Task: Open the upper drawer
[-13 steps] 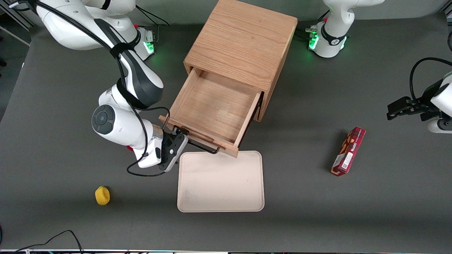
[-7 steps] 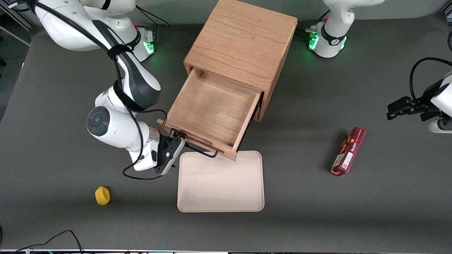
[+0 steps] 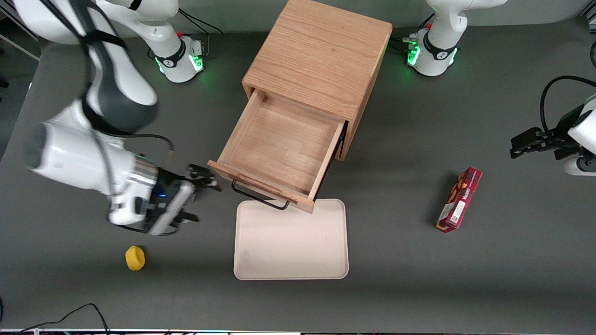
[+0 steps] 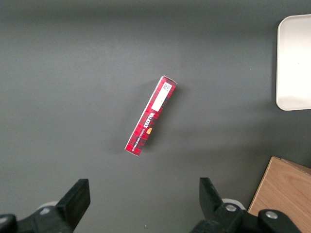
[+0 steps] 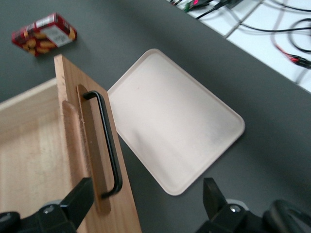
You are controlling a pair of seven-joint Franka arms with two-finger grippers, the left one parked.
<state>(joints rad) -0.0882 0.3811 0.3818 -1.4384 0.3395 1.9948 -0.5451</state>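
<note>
Grey table, gripper [image 3: 198, 193] raised beside upper drawer [image 3: 279, 146], jaws apart

End effector [image 3: 201, 197] off handle [image 3: 259, 197], retracted

One tray [image 3: 291, 239], one box [image 3: 458, 198], one cabinet [image 3: 321, 56]

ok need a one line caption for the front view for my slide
Upper drawer pulled wide open and empty, its handle free; open gripper beside it, clear of the drawer.
</note>
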